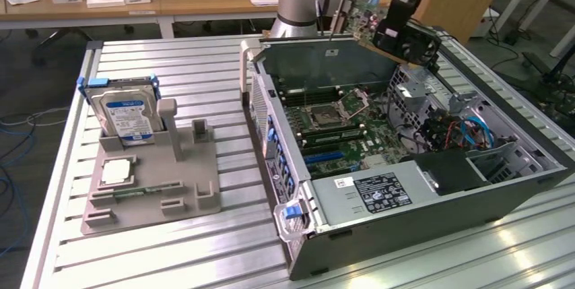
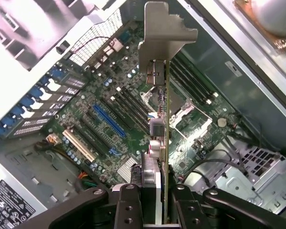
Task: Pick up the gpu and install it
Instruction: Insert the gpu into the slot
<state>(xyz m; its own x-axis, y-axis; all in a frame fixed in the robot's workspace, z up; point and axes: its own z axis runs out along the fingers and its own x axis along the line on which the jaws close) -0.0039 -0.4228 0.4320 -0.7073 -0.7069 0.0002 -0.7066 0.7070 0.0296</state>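
Above the far rim of the open grey metal computer case (image 1: 431, 215), the black two-fingered gripper (image 1: 390, 31) is clenched on the gpu (image 1: 415, 41), a thin flat card with a green board, a black cooler and a silvery metal bracket. The gpu hangs tilted in the air, clear of the case and not seated in any slot. From the wrist view the gripper (image 2: 157, 206) grasps the gpu (image 2: 166, 119) edge-on between its fingers (image 2: 128, 202), the silvery bracket at the end farthest from them. The green motherboard (image 2: 90, 102) with its long blue slot (image 2: 109, 119) lies beneath, well apart from the card. The case lies on its side on the ribbed aluminium desk (image 1: 180, 60), its motherboard (image 1: 337, 124) facing up. Toward the desk's edge at the exterior view's left stands a grey plastic fixture (image 1: 180, 181), holding an upright silver hard drive with a blue-white label (image 1: 126, 117) and a small square silver chip (image 1: 117, 171).
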